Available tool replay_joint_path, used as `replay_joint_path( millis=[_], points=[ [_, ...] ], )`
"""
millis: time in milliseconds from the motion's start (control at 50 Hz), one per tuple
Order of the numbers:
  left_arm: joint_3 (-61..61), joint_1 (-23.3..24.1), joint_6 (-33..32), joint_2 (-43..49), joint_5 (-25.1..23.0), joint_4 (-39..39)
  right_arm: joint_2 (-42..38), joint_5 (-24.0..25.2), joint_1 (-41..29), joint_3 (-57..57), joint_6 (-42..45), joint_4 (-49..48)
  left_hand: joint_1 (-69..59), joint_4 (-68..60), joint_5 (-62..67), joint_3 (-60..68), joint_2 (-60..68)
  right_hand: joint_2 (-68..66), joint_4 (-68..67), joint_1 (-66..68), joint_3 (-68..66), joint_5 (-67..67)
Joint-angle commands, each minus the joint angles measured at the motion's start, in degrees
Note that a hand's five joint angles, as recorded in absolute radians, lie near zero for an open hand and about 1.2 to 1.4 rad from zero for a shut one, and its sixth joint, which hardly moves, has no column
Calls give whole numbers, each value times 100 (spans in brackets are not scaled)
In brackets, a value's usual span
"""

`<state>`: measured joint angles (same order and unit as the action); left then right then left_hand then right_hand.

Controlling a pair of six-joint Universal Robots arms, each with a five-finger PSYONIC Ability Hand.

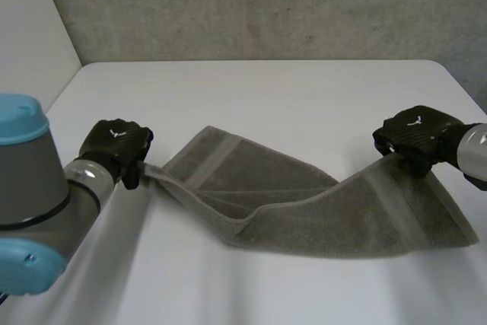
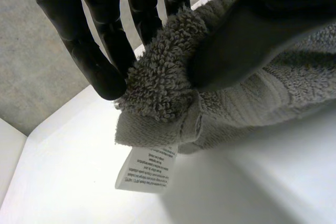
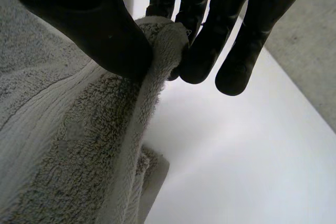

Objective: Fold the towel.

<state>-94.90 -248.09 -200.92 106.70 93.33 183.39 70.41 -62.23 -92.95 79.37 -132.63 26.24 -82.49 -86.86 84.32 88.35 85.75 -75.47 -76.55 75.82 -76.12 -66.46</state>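
The grey towel stretches across the white surface from 9 o'clock to 3 o'clock in the head view, raised at both ends and sagging in between, so that its folded middle rests on the surface towards 6 o'clock. The left hand is at 9 o'clock and grips 1 corner of the towel, the cloth pinched between thumb and fingers. The right hand is at 3 o'clock and is closed on the opposite end, with the hem rolled between its thumb and fingers. The 2 hands are well apart, with the towel's whole length between them. Beyond the towel the surface runs on to its far edge at 12 o'clock, where it meets a rough grey wall. Its left edge at 10 o'clock lies against a white side panel, and its far right corner at 2 o'clock is rounded. A strip of surface also lies between the towel and the near side at 6 o'clock. The left arm covers the near corner at 8 o'clock, and the right arm comes in at 3 o'clock. A woven band crosses the towel near its left end. The left wrist view adds a white printed care label hanging from the pinched corner just below the thumb. In the right wrist view the towel drops from the fingers to the surface, where a fold of it lies flat.
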Motion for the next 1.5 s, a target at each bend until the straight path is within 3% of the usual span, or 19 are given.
replay_joint_path(
  millis=[20,120,180,200,240,260,280,320,400,500,660,760,940,1100,1240,1500],
  points=[
    [1182,-72,-61,1166,28,-399,-966,-824,-529,-1122,150,92,249,686,-1432,-835,-575,-453,-345,418,-388,-354],
    [2867,-64,-79,1914,63,-945,-1345,-1318,-953,-2180,53,-233,249,686,-1432,-835,-575,-453,-345,418,-388,-354],
    [3930,-64,-35,2178,133,-998,-1591,-1520,-1137,-3013,-87,-1529,249,686,-1432,-835,-575,-453,-345,418,-388,-354],
    [3936,-64,-35,2180,133,-998,-1592,-1520,-1137,-3015,-88,-1534,249,686,-1432,-835,-575,-453,-345,418,-388,-354],
    [5064,-55,61,2328,229,-972,-1583,-1756,-1172,-3243,-245,-2837,249,686,-1432,-835,-575,-453,-345,418,-388,-354],
    [5626,-72,210,2372,369,-920,-1583,-1758,-1172,-3243,-246,-2844,249,686,-1432,-835,-575,-453,-345,418,-388,-354],
    [5632,-72,211,2373,370,-919,-1531,-1914,-1198,-3226,-324,-3583,249,686,-1432,-835,-575,-453,-345,418,-388,-354],
    [6699,-125,788,2434,773,-683,-1294,-2266,-1242,-3130,-465,-4877,249,686,-1432,-835,-575,-453,-345,418,-388,-354],
    [7583,-266,1231,2531,889,-559,-1003,-2391,-1251,-2988,-589,-5252,249,686,-1432,-835,-575,-453,-345,418,-388,-354],
    [8523,-310,1231,2943,416,-856,-897,-2225,-1225,-2971,-597,-4288,249,686,-1432,-835,-575,-453,-345,418,-388,-354],
    [8033,-204,1240,3497,159,-1621,-1020,-1460,-1172,-2446,-606,-2968,249,686,-1432,-835,-575,-453,-345,418,-388,-354],
    [6981,-213,1284,3612,151,-1894,-1029,-1301,-1172,-1786,-606,-2896,249,686,-1432,-835,-575,-453,-345,418,-388,-354],
    [4955,-275,1222,3357,124,-1306,-1047,-1266,-1164,-985,-597,-2861,249,686,-1432,-835,-575,-453,-345,418,-388,-354],
    [3338,-292,862,2232,19,-752,-730,-1327,-1137,-396,-606,-2782,249,686,-1432,-835,-575,-453,-345,418,-388,-354],
    [2004,-397,537,951,-288,-480,340,-1309,-804,166,-615,-2370,249,686,-1432,-835,-575,-453,-345,418,-388,-354],
    [1317,-722,501,-693,-377,-409,1773,-1151,-434,229,-694,-1631,249,686,-1432,-835,-575,-453,-345,418,-388,-354]
  ],
)
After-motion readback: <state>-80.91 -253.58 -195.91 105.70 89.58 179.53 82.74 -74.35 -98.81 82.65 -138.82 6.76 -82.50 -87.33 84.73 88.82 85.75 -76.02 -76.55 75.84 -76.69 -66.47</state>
